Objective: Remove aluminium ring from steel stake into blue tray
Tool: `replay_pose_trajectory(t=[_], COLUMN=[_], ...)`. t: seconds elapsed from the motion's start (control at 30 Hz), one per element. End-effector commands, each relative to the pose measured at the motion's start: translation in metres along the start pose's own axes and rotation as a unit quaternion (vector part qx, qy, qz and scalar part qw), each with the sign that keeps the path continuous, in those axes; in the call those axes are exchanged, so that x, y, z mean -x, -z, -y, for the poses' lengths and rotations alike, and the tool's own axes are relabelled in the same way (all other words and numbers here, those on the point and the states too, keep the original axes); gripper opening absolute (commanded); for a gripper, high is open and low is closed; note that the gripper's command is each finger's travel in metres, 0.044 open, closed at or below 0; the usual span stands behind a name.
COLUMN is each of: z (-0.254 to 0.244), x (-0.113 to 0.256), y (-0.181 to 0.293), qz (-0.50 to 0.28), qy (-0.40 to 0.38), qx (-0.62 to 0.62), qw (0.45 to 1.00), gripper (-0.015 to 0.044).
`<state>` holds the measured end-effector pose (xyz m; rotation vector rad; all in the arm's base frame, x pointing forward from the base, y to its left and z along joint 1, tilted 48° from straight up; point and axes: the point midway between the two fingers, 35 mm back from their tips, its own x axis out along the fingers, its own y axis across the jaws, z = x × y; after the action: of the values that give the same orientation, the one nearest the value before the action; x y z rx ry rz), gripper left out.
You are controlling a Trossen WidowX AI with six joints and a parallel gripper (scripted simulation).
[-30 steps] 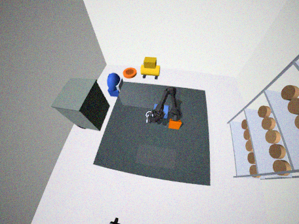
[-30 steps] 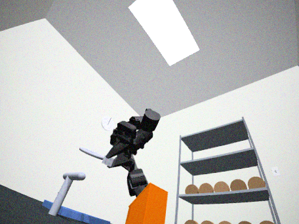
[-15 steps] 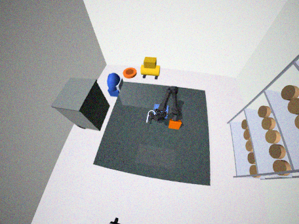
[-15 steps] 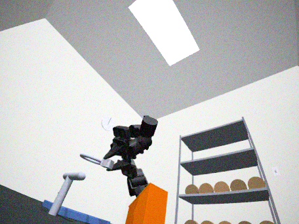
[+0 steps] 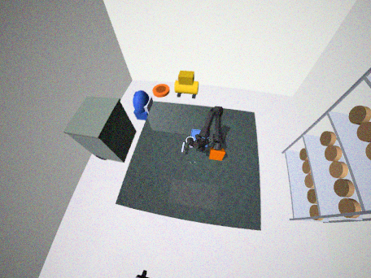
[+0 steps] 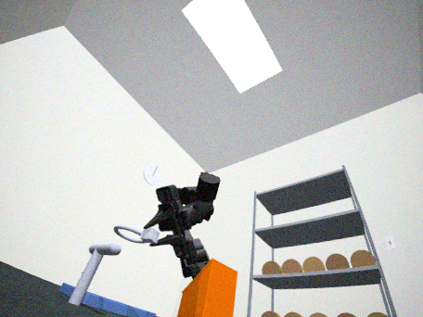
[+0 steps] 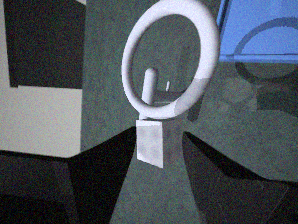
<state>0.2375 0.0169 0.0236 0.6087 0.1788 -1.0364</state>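
And there it is, the aluminium ring [image 6: 117,230] [image 7: 210,45], up in the air, clear of the stake, and not in the tray! We see its welded tab [image 6: 149,235] [image 7: 150,143] pinched between the two fingertips, so our gripper [image 5: 192,143] [image 6: 149,235] [image 7: 159,134] has a firm grasp on it, with the hoop jutting out ahead. Looking from the top, with twelve o'clock at the upper edge, we find the steel stake [image 5: 183,147] [image 6: 85,280] [image 7: 149,85] at about five o'clock from the ring, standing with its cross-bar [image 6: 105,249] on top. At one o'clock we have the blue tray [image 5: 195,132] [image 6: 108,303] [image 7: 260,30], partly hidden by the arm [image 5: 207,122] [image 6: 185,209]. Over at four o'clock stands the orange block [image 5: 217,154] [image 6: 220,292], all of this on the dark mat [image 5: 183,195] [image 6: 28,287] [image 7: 105,100]. Further out, we spot a yellow object [image 5: 186,87] at twelve, an orange disc [image 5: 154,90] at eleven, a blue shape [image 5: 141,99] at ten, and a grey cabinet [image 5: 98,122] near nine.
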Motion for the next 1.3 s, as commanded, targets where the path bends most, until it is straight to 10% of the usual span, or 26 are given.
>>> replay_pose_trajectory(t=[0.0,1.27], z=[0.001,0.019], x=[-0.002,-0.02], y=[-0.003,-0.038], qz=[-0.005,-0.233], qy=[0.011,0.129], qx=[0.012,0.312], qw=[1.0,0.912], gripper=[0.0,0.0])
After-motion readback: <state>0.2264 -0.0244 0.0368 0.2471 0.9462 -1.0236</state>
